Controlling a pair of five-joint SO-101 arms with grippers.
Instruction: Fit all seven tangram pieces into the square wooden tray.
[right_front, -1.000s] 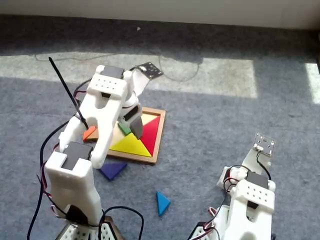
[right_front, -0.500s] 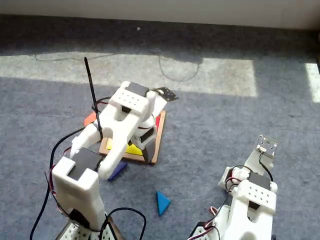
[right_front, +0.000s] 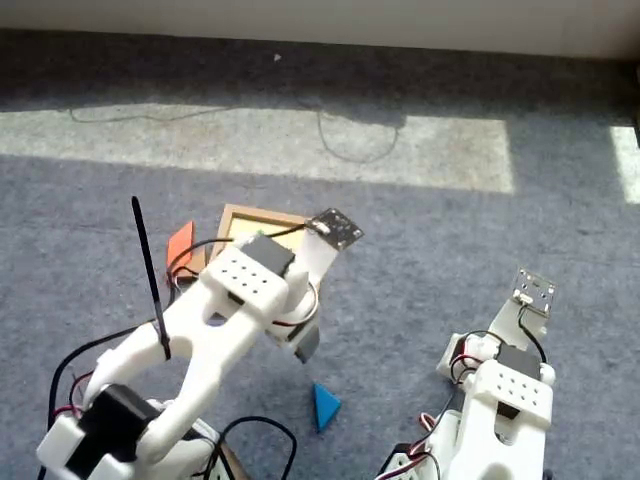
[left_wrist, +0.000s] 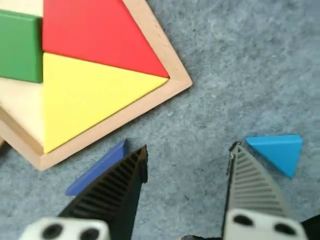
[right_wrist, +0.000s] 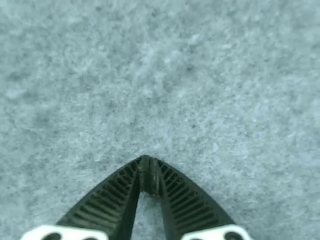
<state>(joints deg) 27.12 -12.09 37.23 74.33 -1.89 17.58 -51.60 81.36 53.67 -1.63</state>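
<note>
Wood rims the square tray (left_wrist: 161, 45), which lies flat on grey-blue carpet (left_wrist: 260, 60). In the left wrist view three pieces sit inside it. A large red triangle (left_wrist: 95, 35) and a large yellow triangle (left_wrist: 85, 100) meet along one long edge and fill the corner nearest the camera. A green piece (left_wrist: 20, 47), cut off by the frame, touches both of them. Beside the yellow triangle and next to the green piece, a patch of the tray's bare wooden floor (left_wrist: 20, 107) shows.

The left gripper (left_wrist: 189, 150) hangs over the carpet just outside that corner of the tray. Its jaws are spread wide and there is only carpet between them. A dark blue piece (left_wrist: 97, 170) lies on the carpet close along the tray's rim, partly hidden behind one finger. A light blue triangle (left_wrist: 277, 150) lies on the carpet just beside the tip of the other finger, apart from the tray.

From the high view, the white left arm (right_front: 230, 300) leans over most of the tray. An orange piece (right_front: 180, 242) lies on the carpet just beside the tray's left side; whether it touches the rim I cannot tell. The right arm (right_front: 505, 390) sits well apart from the tray. The right gripper (right_wrist: 148, 175) points down at carpet, its ribbed fingertips pressed together with nothing between them.
</note>
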